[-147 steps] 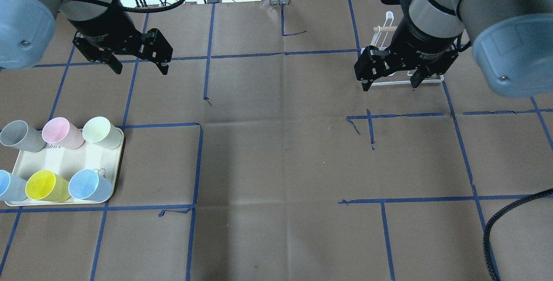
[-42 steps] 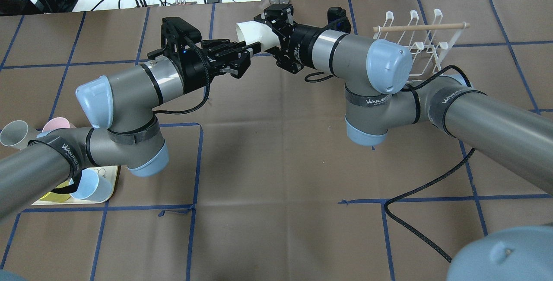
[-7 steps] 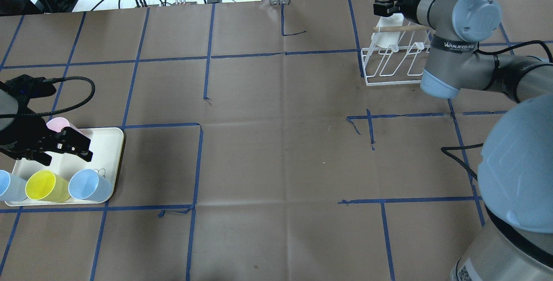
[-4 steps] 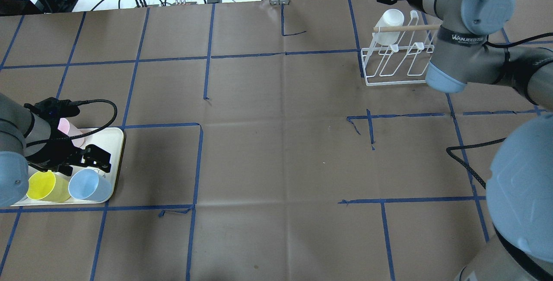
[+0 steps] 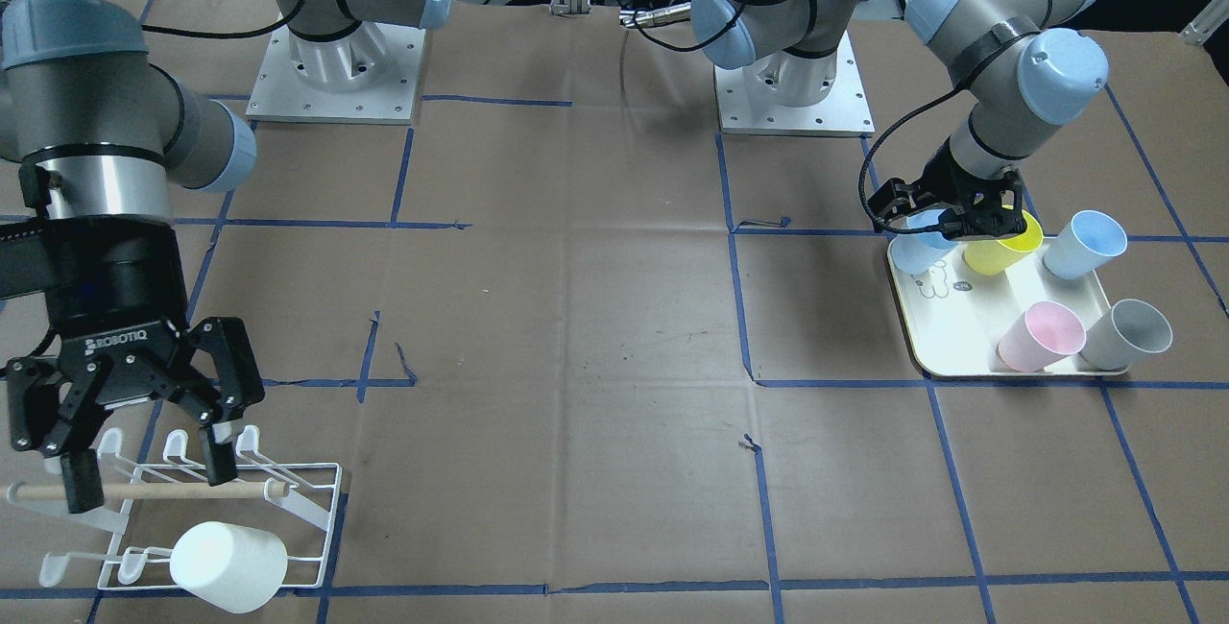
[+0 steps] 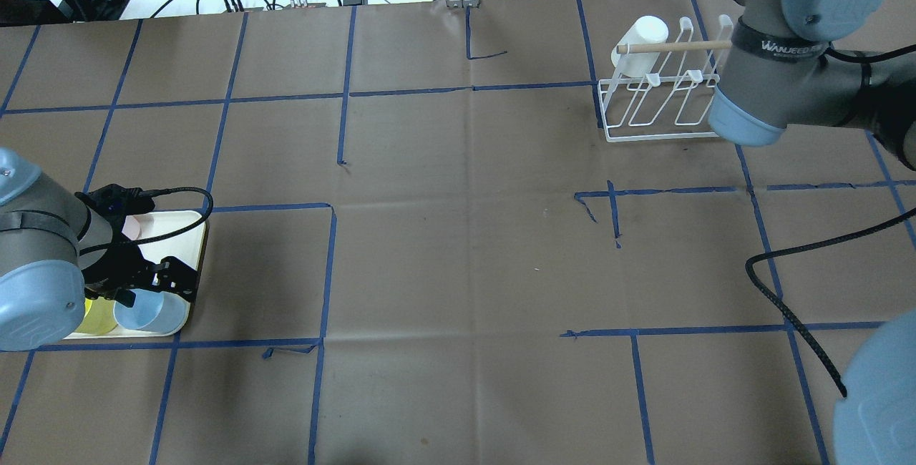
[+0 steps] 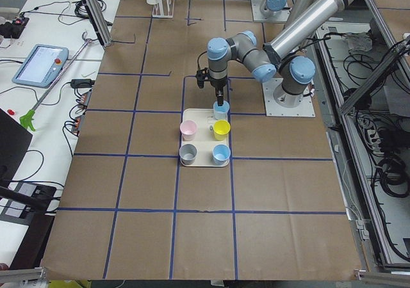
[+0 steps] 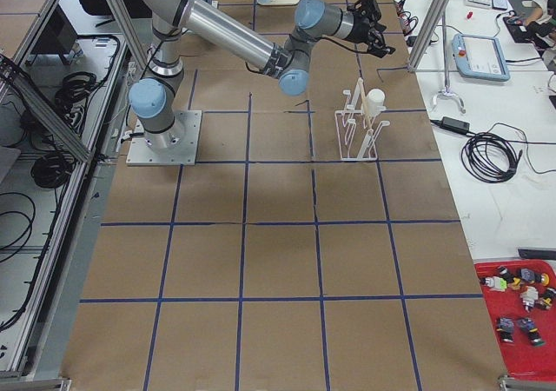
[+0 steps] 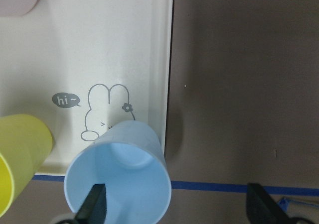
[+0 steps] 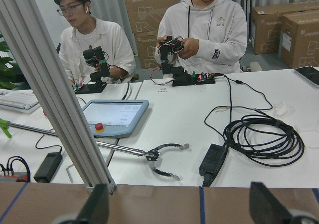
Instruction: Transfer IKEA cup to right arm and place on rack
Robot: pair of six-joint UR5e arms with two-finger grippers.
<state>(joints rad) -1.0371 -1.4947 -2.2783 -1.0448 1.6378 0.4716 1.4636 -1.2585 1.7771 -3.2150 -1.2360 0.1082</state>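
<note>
On your rack [image 5: 309, 507], white cup [image 5: 228, 566] sits tilted at one corner | right gripper [image 5: 151, 485] spread above, empty | left gripper [image 9: 177, 206] spread over blue cup [image 9: 119, 179] on tray [image 9: 99, 45]

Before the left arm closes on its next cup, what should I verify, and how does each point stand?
1. White cup hung on the rack: ok, it sits over an end prong.
2. Right gripper open and apart from that cup: ok.
3. Left gripper open: ok, fingers spread wide.
4. Its fingers straddle the wall of the light-blue cup: not yet, one is above the mouth, the other outside.
5. Yellow cup out of the closing path: ok, it stands beside the light-blue cup, apart from it.
6. Finger depth enough for a firm pinch: cannot tell.
</note>
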